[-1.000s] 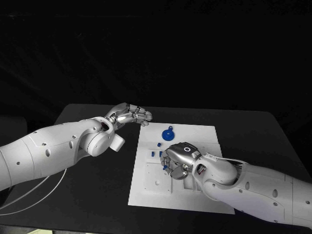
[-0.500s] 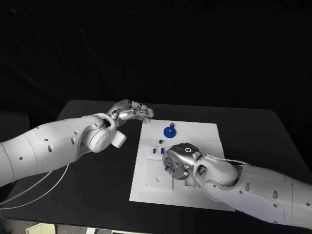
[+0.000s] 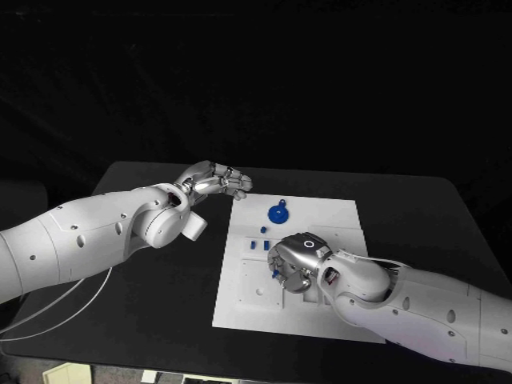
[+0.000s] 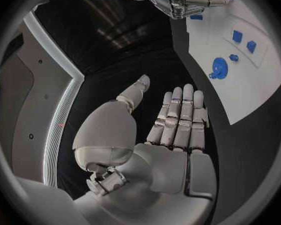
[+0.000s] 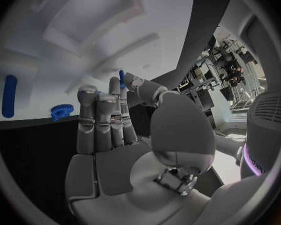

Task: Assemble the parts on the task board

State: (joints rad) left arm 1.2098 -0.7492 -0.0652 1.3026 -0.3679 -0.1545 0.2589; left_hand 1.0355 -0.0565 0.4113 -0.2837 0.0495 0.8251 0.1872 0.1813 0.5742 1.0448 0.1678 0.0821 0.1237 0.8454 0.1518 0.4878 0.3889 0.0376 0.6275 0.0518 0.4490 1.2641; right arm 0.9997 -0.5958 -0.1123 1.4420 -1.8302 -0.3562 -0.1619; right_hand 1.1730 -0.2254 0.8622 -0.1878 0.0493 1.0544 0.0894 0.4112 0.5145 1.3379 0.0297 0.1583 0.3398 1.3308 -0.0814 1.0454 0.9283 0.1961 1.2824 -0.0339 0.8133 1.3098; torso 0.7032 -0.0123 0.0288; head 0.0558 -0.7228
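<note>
Hands: left hand (image 3: 214,181) sits over the black counter (image 3: 152,288) just off the far-left corner of the board (image 3: 326,320), palm open, fingers (image 4: 181,115) straight and side by side, thumb apart, holding nothing. Left arm reaches in from the left, elbow bent. Right hand (image 3: 297,260) is over the middle of the board, knuckles up, fingers (image 5: 103,120) pointing down at the plate and close together; a blue part (image 5: 122,76) shows at the fingertips, cannot tell if it is pinched or merely touched. Right arm crosses the board's near-right corner. Board lies mid-counter, long side running near to far. Round blue part (image 3: 277,214) lies on its far end, well apart from both hands. Small blue parts (image 3: 258,240) sit left of the right hand, just beside it.
</note>
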